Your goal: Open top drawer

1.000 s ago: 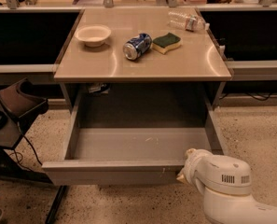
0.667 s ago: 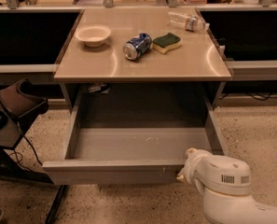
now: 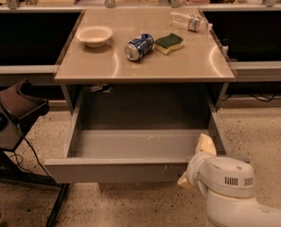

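Observation:
The top drawer (image 3: pixel 116 169) is a wide grey handleless drawer under the beige table (image 3: pixel 197 65). It stands pulled far out towards me, and its inside shows bare with small white scuffs on the floor. My gripper (image 3: pixel 196 162) is at the right end of the drawer's front panel, at the front right corner. Its white wrist housing (image 3: pixel 227 178) sits just outside that corner, low on the right.
On the tabletop lie a white bowl (image 3: pixel 94 34), a blue can on its side (image 3: pixel 139 46), a green and yellow sponge (image 3: pixel 168 42) and a plastic bottle (image 3: pixel 189 20). A dark chair (image 3: pixel 19 105) with black legs and a cable stands at the left.

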Robot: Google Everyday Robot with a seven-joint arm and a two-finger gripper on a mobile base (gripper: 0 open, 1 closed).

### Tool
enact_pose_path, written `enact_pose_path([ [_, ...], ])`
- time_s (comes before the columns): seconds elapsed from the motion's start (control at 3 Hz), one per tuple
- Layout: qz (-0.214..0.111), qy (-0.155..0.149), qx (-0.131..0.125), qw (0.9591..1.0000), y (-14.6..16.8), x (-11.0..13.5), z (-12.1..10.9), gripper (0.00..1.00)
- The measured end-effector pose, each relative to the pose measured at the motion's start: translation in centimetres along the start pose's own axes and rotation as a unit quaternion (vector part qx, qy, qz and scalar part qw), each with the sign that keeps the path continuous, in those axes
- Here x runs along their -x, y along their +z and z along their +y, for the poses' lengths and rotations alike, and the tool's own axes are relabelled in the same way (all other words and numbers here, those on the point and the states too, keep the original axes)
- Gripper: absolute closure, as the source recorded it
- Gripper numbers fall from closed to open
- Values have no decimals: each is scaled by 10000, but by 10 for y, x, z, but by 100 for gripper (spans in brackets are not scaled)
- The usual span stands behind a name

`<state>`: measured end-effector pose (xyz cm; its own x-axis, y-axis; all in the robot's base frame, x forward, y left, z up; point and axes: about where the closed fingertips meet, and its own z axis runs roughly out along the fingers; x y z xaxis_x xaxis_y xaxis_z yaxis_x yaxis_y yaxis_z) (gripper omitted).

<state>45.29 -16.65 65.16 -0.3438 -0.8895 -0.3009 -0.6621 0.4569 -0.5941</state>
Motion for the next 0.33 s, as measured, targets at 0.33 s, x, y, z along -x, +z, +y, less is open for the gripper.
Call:
enact_pose_path([
  [0.33, 0, 0, 0, 10000, 0, 0, 0, 0],
])
